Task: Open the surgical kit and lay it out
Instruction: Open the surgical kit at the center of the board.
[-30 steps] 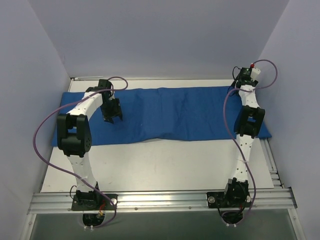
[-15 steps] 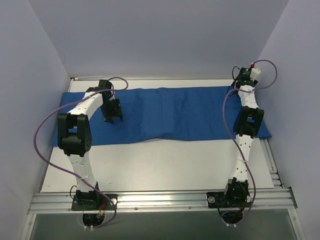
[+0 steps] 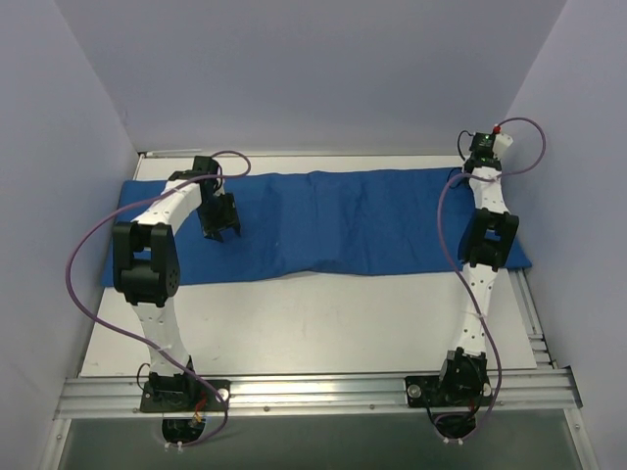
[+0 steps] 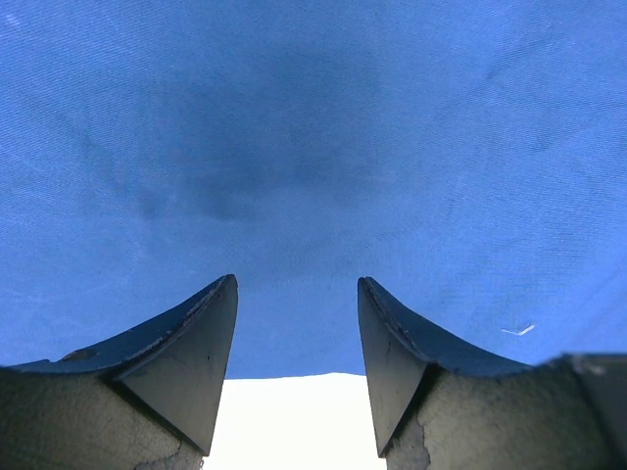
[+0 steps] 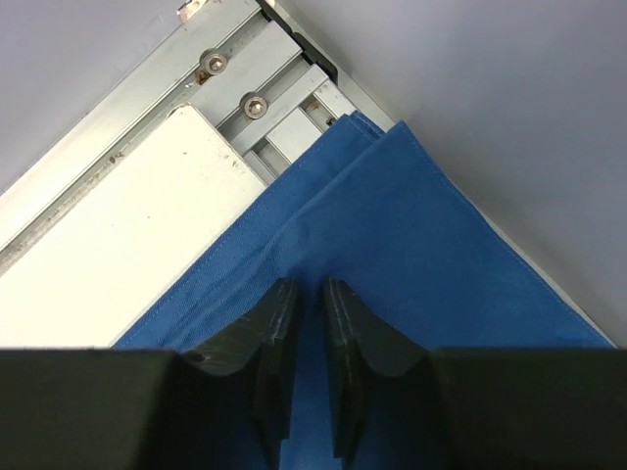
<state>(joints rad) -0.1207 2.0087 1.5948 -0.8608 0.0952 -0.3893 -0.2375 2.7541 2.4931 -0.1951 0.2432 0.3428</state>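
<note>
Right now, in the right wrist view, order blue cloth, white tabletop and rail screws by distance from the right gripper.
1. Blue cloth: under the right gripper.
2. White tabletop: to the left.
3. Rail screws: upper left, farthest.

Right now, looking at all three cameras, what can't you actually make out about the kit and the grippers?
- Top view: whatever lies under the blue cloth; the cloth itself covers it.
- Right wrist view: whether the right gripper pinches the cloth; its nearly closed jaws hide the contact.
- Left wrist view: the cloth's far edges, cut off by the frame, beyond the open left gripper.
</note>
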